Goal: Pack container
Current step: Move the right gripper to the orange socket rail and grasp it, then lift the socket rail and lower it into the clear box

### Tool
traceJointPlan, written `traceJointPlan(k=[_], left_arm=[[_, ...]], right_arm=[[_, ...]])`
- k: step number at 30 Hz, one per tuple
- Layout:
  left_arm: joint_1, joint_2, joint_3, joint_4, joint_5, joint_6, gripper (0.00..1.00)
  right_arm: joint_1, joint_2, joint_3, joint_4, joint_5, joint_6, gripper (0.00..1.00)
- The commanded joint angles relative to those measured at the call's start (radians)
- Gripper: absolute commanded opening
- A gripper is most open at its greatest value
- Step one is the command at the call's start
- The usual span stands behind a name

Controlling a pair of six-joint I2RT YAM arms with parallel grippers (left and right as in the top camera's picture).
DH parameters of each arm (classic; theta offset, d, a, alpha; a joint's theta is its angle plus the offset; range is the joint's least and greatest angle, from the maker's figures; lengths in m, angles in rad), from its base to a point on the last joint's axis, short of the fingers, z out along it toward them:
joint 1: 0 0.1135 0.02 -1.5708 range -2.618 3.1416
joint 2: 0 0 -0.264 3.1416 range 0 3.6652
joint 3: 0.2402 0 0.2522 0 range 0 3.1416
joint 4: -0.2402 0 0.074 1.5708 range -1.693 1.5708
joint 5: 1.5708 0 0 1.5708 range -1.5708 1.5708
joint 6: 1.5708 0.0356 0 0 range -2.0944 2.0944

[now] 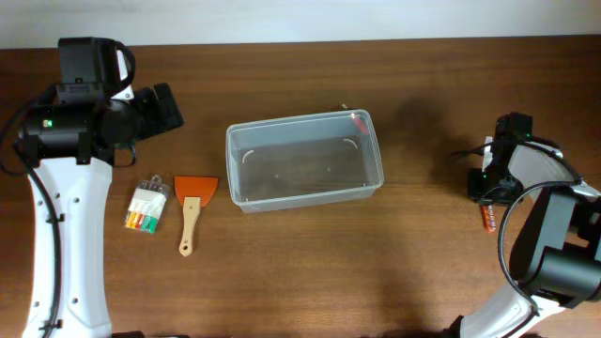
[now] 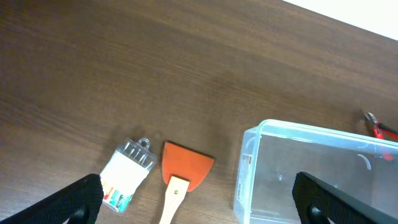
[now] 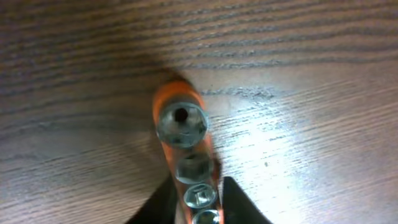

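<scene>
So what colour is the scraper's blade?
The blade is orange, clearest in the left wrist view.

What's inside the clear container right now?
Nothing that I can see: the container looks empty, only its bare bottom showing through. A small red item sits at its far right corner, seemingly outside; glare on the walls may hide small things.

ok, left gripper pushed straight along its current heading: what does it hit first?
Likely the orange scraper, its blade centred ahead of the open left gripper, or bare table just beyond it; depth is unclear.
</scene>
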Motion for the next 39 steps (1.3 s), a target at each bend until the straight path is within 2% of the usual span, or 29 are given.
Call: traceJointPlan(k=[1, 7, 14, 23, 31, 39], left_arm=[[0.002, 0.000, 0.005, -0.002, -0.007, 0.008, 0.99], [0.002, 0.000, 0.005, -0.002, -0.007, 0.008, 0.99], [0.002, 0.000, 0.005, -0.002, -0.007, 0.008, 0.99], [0.002, 0.000, 0.005, -0.002, -0.007, 0.008, 0.99], [0.002, 0.000, 0.005, -0.002, -0.007, 0.008, 0.99], [0.002, 0.000, 0.005, -0.002, -0.007, 0.008, 0.99]], right_arm=[[-0.008, 0.042, -0.016, 0.000, 0.000, 0.052, 0.17], [-0.007, 0.042, -0.016, -0.006, -0.077, 0.052, 0.04], [-0.005, 0.011, 0.072, -0.071, -0.112, 0.052, 0.04], [0.031, -0.018, 0.396, -0.256, -0.116, 0.052, 0.04], [0.166, -0.019, 0.619, -0.399, -0.130, 0.052, 0.04], [0.409, -0.019, 0.768, -0.498, -0.150, 0.053, 0.04]])
